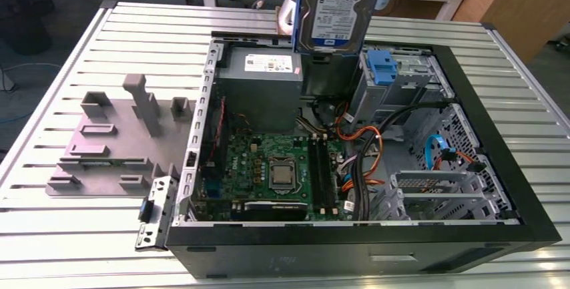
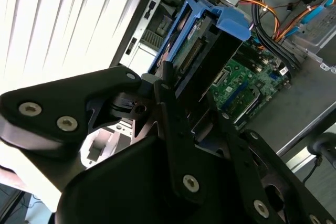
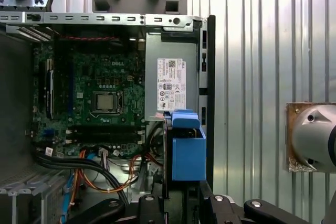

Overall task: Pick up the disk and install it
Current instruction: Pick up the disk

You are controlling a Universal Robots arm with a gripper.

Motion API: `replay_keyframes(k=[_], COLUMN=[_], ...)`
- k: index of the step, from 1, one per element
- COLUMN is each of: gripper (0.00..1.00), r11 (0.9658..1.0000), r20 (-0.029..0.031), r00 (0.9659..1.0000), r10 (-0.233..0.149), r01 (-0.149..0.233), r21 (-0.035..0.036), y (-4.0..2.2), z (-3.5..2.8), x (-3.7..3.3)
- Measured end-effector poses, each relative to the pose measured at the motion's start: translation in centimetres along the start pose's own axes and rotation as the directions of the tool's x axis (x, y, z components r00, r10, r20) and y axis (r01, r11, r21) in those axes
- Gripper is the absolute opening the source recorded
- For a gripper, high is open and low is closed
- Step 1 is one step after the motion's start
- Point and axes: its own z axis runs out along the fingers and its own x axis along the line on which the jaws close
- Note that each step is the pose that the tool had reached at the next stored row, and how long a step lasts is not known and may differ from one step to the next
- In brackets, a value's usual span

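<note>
The disk (image 1: 333, 12), a silver drive with a white-and-blue label in a blue carrier, hangs upright in the air over the back edge of the open computer case (image 1: 498, 169). It is above the grey power-supply box (image 1: 263, 85) and beside the drive bay. In both wrist views my gripper (image 2: 191, 114) (image 3: 181, 198) is shut on the disk, whose blue carrier (image 3: 188, 153) sticks out edge-on between the black fingers (image 2: 170, 108). The disk's connector end (image 2: 191, 56) faces up toward the gripper.
The case lies open on a slatted metal table (image 1: 53, 235). Inside are the green motherboard (image 1: 267, 162), orange and black cables (image 1: 361, 142), and a blue clip on a metal cage (image 1: 381, 69). A grey fixture (image 1: 116, 135) stands at the exterior view's left.
</note>
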Motion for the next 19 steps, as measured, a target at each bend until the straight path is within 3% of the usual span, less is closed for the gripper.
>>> replay_keyframes(k=[19], gripper=[0.35], r11=[1.0000], r20=[0.0001], r00=[1.0000], r10=[0.000], r01=[0.000], r21=[0.0000], y=[-0.09], z=[-0.04], x=[2.82])
